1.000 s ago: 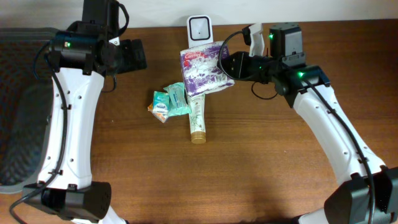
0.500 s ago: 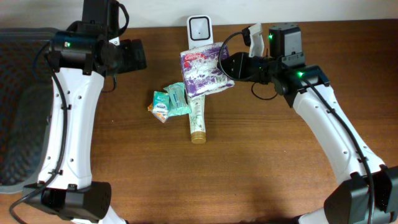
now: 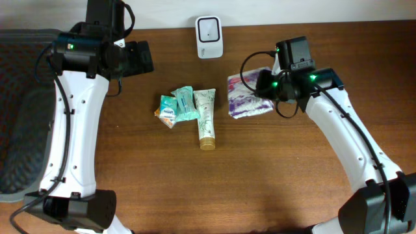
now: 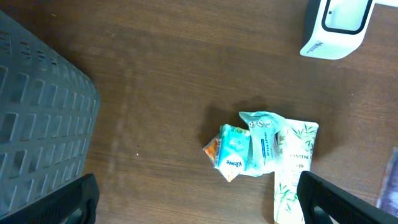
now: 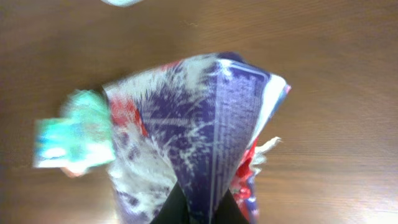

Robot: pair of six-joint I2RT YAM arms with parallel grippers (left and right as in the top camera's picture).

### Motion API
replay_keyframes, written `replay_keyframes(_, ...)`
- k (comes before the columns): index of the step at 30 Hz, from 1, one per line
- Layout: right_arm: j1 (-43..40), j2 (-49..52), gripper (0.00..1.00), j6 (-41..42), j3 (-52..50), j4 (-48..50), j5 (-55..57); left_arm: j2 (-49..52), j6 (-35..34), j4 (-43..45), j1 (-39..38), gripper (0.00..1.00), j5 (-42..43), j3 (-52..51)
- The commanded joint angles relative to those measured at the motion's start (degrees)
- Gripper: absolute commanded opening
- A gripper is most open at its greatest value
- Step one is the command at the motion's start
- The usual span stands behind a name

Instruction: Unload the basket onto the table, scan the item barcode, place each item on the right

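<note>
Purple pouch point(image 3: 247, 103) has swung right, clear of the scanner point(image 3: 209, 28), pinched in the closed right gripper point(image 3: 265, 84). Left gripper point(image 3: 144, 57) gapes wide, empty. Scan pass seems done; next likely a set-down.

The surface point(image 3: 260, 182) is carrying one white barcode scanner point(image 3: 209, 28), one cream tube point(image 3: 207, 118), two teal packets point(image 3: 184, 104) and one grey basket point(image 3: 19, 110).

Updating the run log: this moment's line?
right hand: shut on purple bag | bag: apart from scanner | left hand: open, empty
</note>
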Motion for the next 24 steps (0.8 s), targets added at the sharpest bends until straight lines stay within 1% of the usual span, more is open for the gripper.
replay_keyframes(1, 0.3, 0.1, 0.04, -0.3, 0.5, -4.8, 19.6, -0.2, 0.7, 0.1, 0.0, 0.99, -0.4, 0.5)
replay_keyframes(4, 0.3, 0.2, 0.04, -0.3, 0.5, -10.8, 31.2, -0.2, 0.7, 0.1, 0.0, 0.99, -0.4, 0.5)
replay_keyframes(7, 0.3, 1.8, 0.04, -0.3, 0.5, -13.1, 37.0, -0.2, 0.7, 0.1, 0.0, 0.99, -0.4, 0.5)
replay_keyframes(9, 0.3, 4.5, 0.04, -0.4, 0.4, -14.6, 39.3, -0.2, 0.7, 0.1, 0.0, 0.99, -0.4, 0.5)
replay_keyframes(14, 0.4, 11.1, 0.04, -0.4, 0.4, -15.2, 39.4, -0.2, 0.7, 0.1, 0.0, 0.99, -0.4, 0.5)
replay_keyframes(15, 0.7, 11.2, 0.07, -0.4, 0.4, -15.2, 38.8, -0.2, 0.7, 0.1, 0.0, 0.99, -0.4, 0.5)
replay_keyframes(18, 3.1, 11.2, 0.29, -0.6, 0.4, -14.0, 33.8, -0.2, 0.7, 0.1, 0.0, 0.99, -0.4, 0.5)
replay_keyframes(20, 5.7, 11.2, 0.31, -0.6, 0.4, -11.5, 26.5, -0.2, 0.7, 0.1, 0.0, 0.99, -0.4, 0.5)
replay_keyframes(21, 7.8, 11.2, 0.32, -0.6, 0.4, -8.6, 21.5, -0.2, 0.7, 0.1, 0.0, 0.99, -0.4, 0.5)
replay_keyframes(22, 8.7, 11.2, 0.34, -0.6, 0.5, -7.2, 19.5, -0.2, 0.7, 0.1, 0.0, 0.99, -0.4, 0.5)
replay_keyframes(24, 11.5, 11.2, 0.53, -0.6, 2.1, -3.9, 11.5, -0.2, 0.7, 0.1, 0.0, 0.99, -0.4, 0.5)
